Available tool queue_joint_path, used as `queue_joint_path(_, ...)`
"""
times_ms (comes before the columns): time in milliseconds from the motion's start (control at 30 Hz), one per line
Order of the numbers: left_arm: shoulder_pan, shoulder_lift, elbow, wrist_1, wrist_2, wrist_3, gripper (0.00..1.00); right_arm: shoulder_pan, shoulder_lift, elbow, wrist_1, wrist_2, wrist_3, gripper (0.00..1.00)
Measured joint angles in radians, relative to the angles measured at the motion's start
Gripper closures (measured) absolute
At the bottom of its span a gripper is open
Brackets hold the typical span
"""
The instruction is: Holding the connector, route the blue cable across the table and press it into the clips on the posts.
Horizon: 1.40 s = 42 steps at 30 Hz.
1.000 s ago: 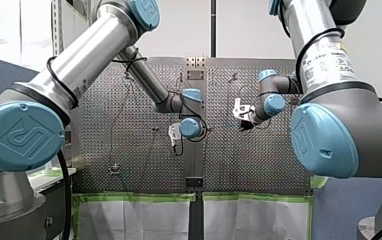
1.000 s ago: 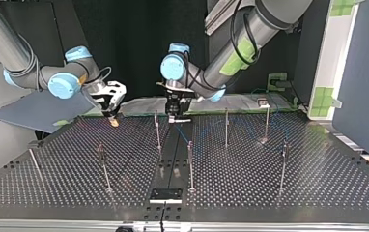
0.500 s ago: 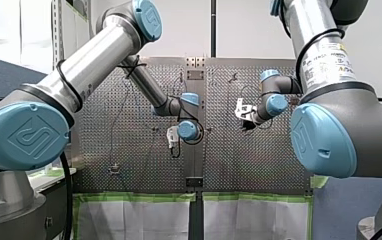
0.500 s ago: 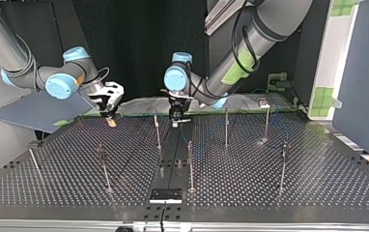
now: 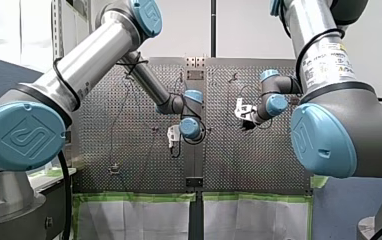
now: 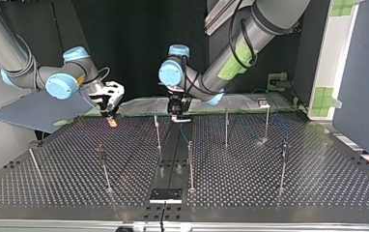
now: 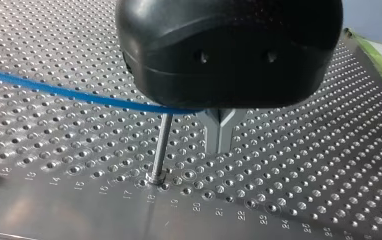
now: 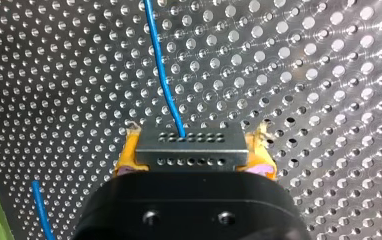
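A silvery perforated metal worktop [image 6: 279, 193] is filling the top view. A dark strip [image 6: 173, 145] is running down its middle to a small black plate [image 6: 165, 195] at the near edge. Thin upright metal posts [image 6: 190, 164] are standing scattered across it, well apart from one another, and the room behind is lying in darkness.

At that view's left, my right arm [image 6: 59, 86] is reaching in low over the far edge. In the right wrist view its jaws are clamping tight, with yellow pads [image 8: 128, 159] on both sides, on a grey metal connector [image 8: 189, 145] with rows of small holes. A thin blue cable [image 8: 165, 85] is leaving the connector and running away over the worktop.

Near the middle, my left arm [image 6: 173, 75] is pointing down just beyond one post. In the left wrist view its grey jaw tips are showing below a black housing [image 7: 229, 45], closed together. The cable is passing in beneath that housing, right at the top of the post below it.

Further right, the cable is showing faintly among the posts. A white panel with green tape squares [image 6: 325, 96] is closing off that side.

Green tape [image 5: 134, 196] is lining the worktop's edge nearest the arms' bases. The widest gaps between posts are lying in the top view's near half, and the two arms' ends are hanging well apart, with the left arm's end over the dark strip.
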Motion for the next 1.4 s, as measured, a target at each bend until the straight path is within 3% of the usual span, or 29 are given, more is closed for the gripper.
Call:
queue_joint_path(200, -0.021, 0.032, -0.027, -0.003, -0.01, 0.002, 1.0, 0.002, 0.0, -0.001, 0.0, -0.008, 0.0, 1.0)
queue_joint_path(667, -0.074, 0.037, -0.057, 0.02, -0.018, 0.008, 1.0, -0.002, 0.0, -0.001, 0.0, -0.011, 0.004, 1.0)
queue_joint_path(900, -0.051, 0.036, -0.055, 0.075, -0.01, 0.008, 1.0, -0.002, 0.001, -0.001, -0.006, -0.01, 0.006, 1.0)
queue_joint_path(1100, -0.011, 0.031, -0.048, 0.11, 0.031, 0.021, 1.0, -0.003, 0.002, -0.001, -0.017, -0.01, 0.012, 1.0)
queue_joint_path(1400, 0.011, -0.021, 0.016, 0.086, 0.074, 0.027, 1.0, -0.012, 0.004, -0.003, -0.02, -0.01, 0.013, 1.0)
